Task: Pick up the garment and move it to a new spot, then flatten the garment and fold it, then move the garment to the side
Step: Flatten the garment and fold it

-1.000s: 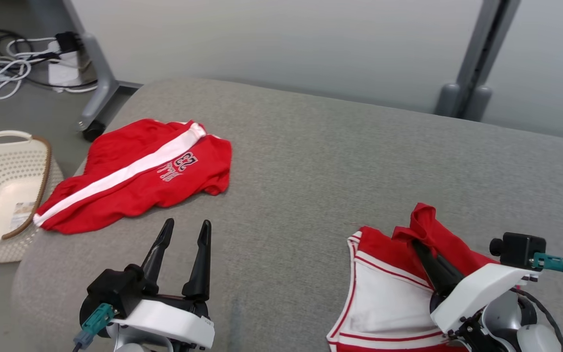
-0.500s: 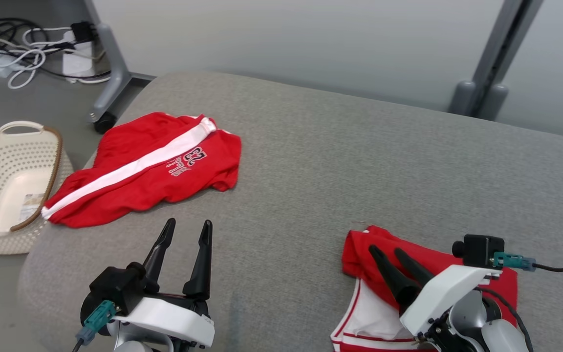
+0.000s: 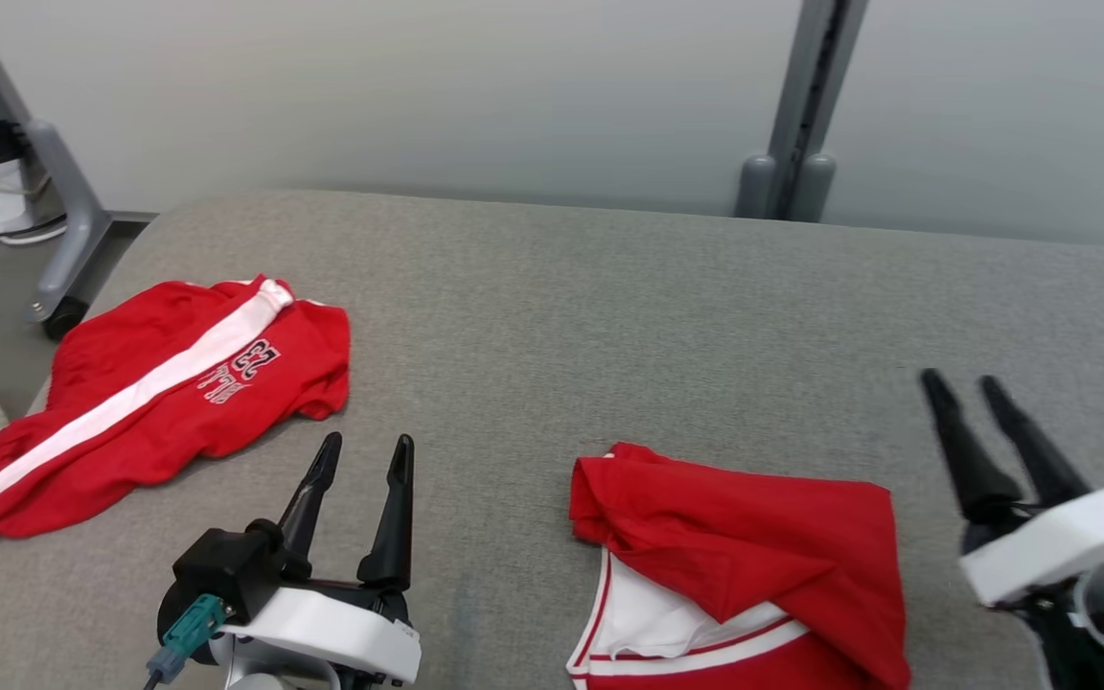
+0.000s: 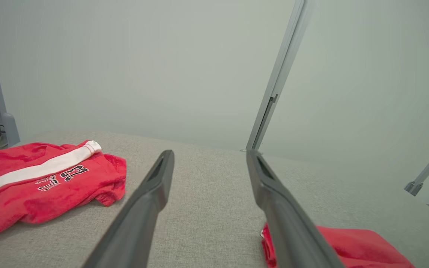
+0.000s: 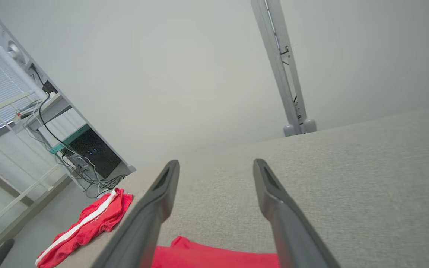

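Folded red garment (image 3: 744, 546) lies free near front edge of grey worktop (image 3: 609, 316). Right gripper (image 3: 961, 381) hovers beside it toward right edge, fingers spread, probably positioned for sideways move. Left gripper (image 3: 367, 443) idle, fingers also spread. Second red garment (image 3: 159, 383) at left edge.

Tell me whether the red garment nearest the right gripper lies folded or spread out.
Folded, loosely: the garment has a red layer doubled over its white striped panel, with uneven edges.
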`<state>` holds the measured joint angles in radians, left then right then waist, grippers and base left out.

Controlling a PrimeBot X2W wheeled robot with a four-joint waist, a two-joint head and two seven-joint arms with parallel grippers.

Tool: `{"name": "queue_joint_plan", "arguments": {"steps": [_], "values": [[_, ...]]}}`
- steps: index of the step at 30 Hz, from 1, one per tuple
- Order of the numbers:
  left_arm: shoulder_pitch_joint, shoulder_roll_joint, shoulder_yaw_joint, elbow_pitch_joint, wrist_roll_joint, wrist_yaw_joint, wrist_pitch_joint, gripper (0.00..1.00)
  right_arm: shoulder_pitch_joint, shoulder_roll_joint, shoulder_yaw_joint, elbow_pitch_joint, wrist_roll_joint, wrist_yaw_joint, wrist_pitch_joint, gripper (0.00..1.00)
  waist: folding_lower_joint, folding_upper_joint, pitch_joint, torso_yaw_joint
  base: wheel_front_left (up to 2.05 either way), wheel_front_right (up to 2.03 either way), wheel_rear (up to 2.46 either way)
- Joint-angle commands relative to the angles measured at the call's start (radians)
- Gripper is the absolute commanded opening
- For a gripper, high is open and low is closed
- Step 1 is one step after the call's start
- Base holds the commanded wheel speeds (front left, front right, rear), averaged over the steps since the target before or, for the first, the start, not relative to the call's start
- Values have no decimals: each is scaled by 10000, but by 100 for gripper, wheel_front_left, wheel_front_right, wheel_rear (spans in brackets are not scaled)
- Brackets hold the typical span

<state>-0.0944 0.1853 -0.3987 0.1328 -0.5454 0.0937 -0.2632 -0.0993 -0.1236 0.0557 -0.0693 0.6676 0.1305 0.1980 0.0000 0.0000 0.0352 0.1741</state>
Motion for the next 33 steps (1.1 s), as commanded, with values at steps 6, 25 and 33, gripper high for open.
{"name": "queue_joint_plan", "arguments": {"steps": [6, 25, 33], "values": [[20, -21, 183, -88, 93, -33, -14, 100, 699, -236, -1470, -262, -1021, 8, -8, 100, 0, 0, 23, -451, 0, 0, 0], [-167, -110, 188, 104, 209, -197, -15, 100, 603, 610, -1088, 3177, -647, 9, 2237, 0, 0, 0, 61, 145, 0, 0, 0], [-107, -70, 222, 123, 174, -196, -15, 100, 892, 660, 298, 2930, 13, 8, 2410, 0, 0, 0, 124, 636, 0, 0, 0]]}}
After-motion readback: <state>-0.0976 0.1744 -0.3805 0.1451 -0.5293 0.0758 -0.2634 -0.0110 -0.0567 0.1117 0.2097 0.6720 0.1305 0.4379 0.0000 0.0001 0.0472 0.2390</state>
